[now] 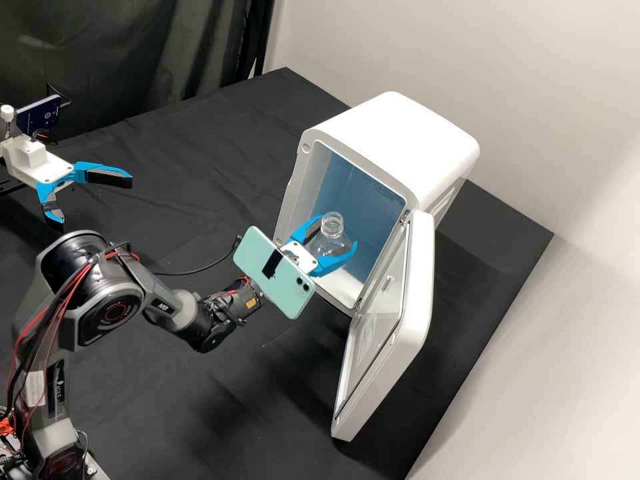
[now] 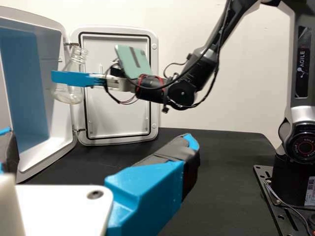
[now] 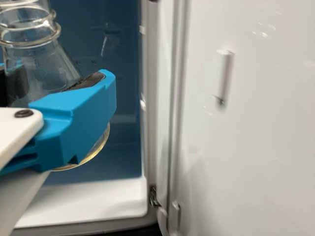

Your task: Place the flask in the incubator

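Matte black bench (image 1: 200, 153), conical glass flask (image 1: 329, 237)

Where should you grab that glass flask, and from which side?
Probably on the sloping body just below the neck, coming in level from the open front of the incubator. The flask is nearly upright, narrow on top and wide at the bottom, so fingers on two sides of the slope should stop it slipping down. The right gripper holds it this way.

Black bench (image 1: 200, 167), dark curtain (image 1: 100, 53), white wall (image 1: 533, 80)
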